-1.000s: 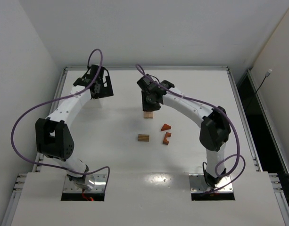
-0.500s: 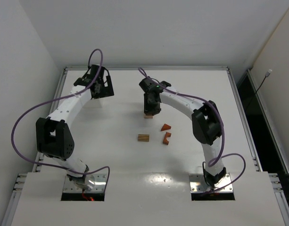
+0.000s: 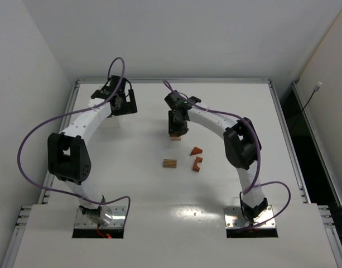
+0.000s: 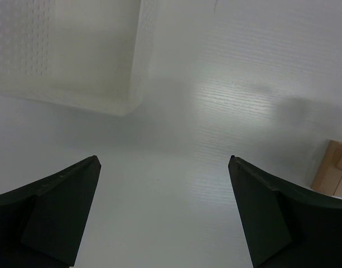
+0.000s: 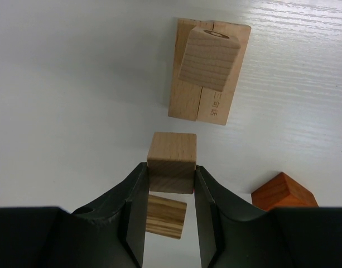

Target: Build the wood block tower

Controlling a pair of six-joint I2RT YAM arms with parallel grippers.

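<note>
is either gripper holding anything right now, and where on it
The right gripper pinches a tan cube by two opposite sides. The left gripper is open and holds nothing.

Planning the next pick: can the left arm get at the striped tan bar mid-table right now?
Probably yes. The left gripper is open and empty; the striped tan bar lies alone on bare table; the right gripper, holding a tan cube, sits farther back by the tower, off that path.
</note>
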